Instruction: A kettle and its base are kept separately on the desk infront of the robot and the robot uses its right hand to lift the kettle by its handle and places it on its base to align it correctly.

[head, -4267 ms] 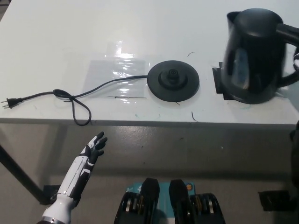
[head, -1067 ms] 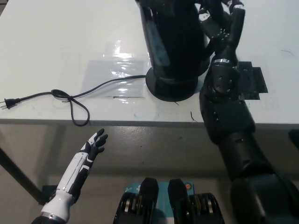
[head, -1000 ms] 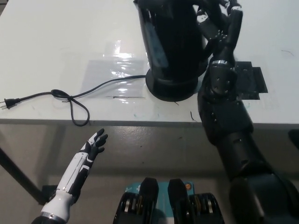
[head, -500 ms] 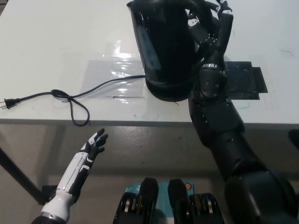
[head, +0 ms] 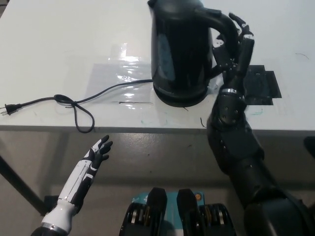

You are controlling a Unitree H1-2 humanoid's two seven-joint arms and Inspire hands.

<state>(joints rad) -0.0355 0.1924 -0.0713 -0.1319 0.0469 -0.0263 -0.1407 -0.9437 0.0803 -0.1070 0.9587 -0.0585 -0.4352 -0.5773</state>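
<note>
The black kettle (head: 181,49) stands upright on its round black base (head: 181,98), right beside the right robot hand (head: 235,44). Only the bottom rim of the base peeks out under the kettle. The kettle's handle (head: 221,24) sticks out toward this robot hand. The right robot hand is black, and its fingers (head: 244,37) are on the handle. They curl around it, and the robot hand holds the kettle.

A black cord (head: 93,96) runs out from the base, on the side away from the right robot hand. It makes a loop near the front edge of the white tabletop (head: 59,39) and ends in a plug (head: 7,109). Under part of the cord lies a shiny clear patch (head: 123,78). A flat black patch (head: 261,83) lies on the tabletop just past the right robot hand, on the side away from the kettle.

The left robot hand (head: 98,152) is white with dark fingers. It rests low, in front of the tabletop's edge and well apart from the kettle, just below the loop in the cord. Its fingers are apart and it holds nothing.
</note>
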